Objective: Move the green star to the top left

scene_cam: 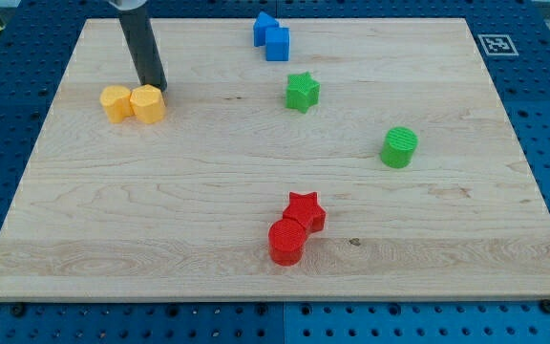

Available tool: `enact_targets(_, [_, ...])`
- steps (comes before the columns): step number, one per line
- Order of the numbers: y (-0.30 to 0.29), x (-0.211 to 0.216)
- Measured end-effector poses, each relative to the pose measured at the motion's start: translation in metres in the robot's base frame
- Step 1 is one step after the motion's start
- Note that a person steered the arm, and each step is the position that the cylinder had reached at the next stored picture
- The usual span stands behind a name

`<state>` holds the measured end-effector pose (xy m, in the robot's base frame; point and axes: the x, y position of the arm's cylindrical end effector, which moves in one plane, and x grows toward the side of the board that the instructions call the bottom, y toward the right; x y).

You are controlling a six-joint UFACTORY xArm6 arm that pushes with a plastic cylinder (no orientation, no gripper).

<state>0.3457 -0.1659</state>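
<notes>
Blue perforated bench (pixel 8 124) surrounds 1 pale wooden board (pixel 208 191); 1 black-and-white marker tag (pixel 496 44) sits at the board's top-right corner in the view. Landmark for all entries: the green star.

Item 1: green star (pixel 302 92), lying flat in the upper middle of the board, nothing touching it. It is well apart from the board's top-left corner.

Item 2: 2 blue blocks, touching each other, just above and to the view's left of the green star: a blue cube (pixel 277 44) and, behind it, a second blue block (pixel 264 26) whose shape I cannot make out.

Item 3: green cylinder (pixel 399 147), upright, below and to the view's right of the green star, apart from it.

Item 4: red star (pixel 305 209) and red cylinder (pixel 286 242), touching, well below the green star near the view's bottom.

Item 5: 2 yellow blocks, touching side by side, far to the view's left of the green star: a yellow hexagonal block (pixel 147 103) and a yellow block (pixel 116 102) of unclear shape.

Item 6: dark rod, coming down from the view's top; my tip (pixel 156 87) stands just behind the yellow hexagonal block, at or very near its upper edge, well to the view's left of the green star. No gripper is fitted, so there is nothing to open or close and nothing is held.
</notes>
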Motion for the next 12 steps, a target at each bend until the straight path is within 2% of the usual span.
enact_targets(2, [0.001, 0.002])
enact_targets(4, [0.07, -0.017])
enact_targets(6, [0.07, -0.017])
enact_targets(7, [0.079, -0.005])
enact_targets(9, [0.158, 0.056])
enact_targets(11, [0.186, 0.066])
enact_targets(12, [0.25, 0.065])
